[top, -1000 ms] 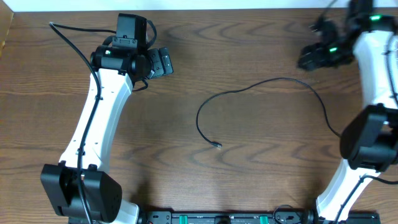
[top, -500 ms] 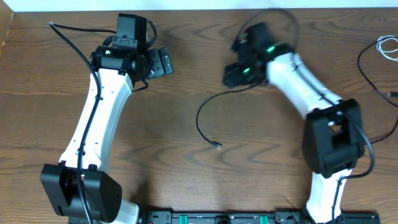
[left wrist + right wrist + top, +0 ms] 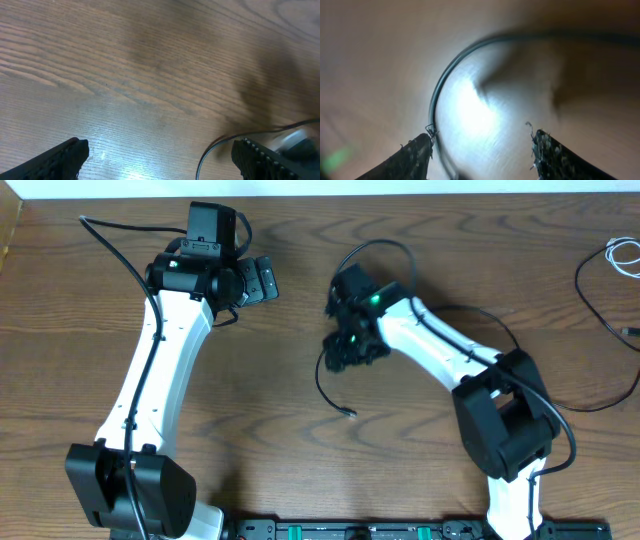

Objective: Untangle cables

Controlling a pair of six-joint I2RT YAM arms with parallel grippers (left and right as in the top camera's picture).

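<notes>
Two arms are being shown over the wooden table (image 3: pixel 300 470). The right arm is being stretched from the near edge toward the centre. The right gripper (image 3: pixel 481 139) is being held partly open above the black cable (image 3: pixel 320 383) curving there. The left gripper (image 3: pixel 157 152) is being held wide open near the far edge. A white cable (image 3: pixel 622 252) and a second black cable (image 3: pixel 580 288) are being seen by the far right corner.
</notes>
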